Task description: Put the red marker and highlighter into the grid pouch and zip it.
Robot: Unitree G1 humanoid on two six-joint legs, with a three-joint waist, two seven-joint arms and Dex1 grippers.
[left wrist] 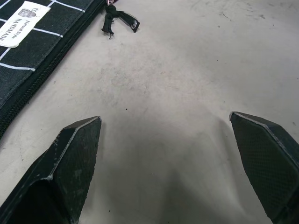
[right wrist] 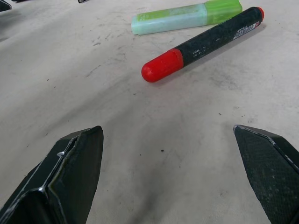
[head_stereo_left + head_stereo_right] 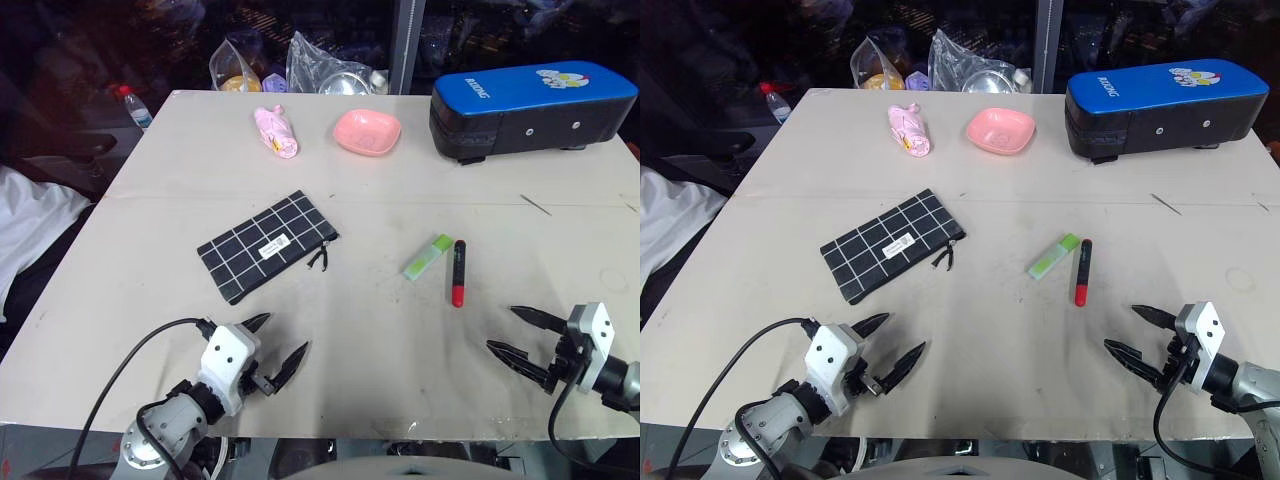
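Both pincers, left pincer (image 3: 272, 347) and right pincer (image 3: 520, 335), gape empty over the pale table (image 3: 400, 190); the round black red-capped marker (image 3: 458, 272), touching the flat green highlighter (image 3: 427, 256), may roll when nudged.

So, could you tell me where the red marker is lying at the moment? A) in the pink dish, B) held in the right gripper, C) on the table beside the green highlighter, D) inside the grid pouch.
C: the red marker lies flat on the table right next to the highlighter, apart from the grid pouch, and the right gripper is open and holds nothing.
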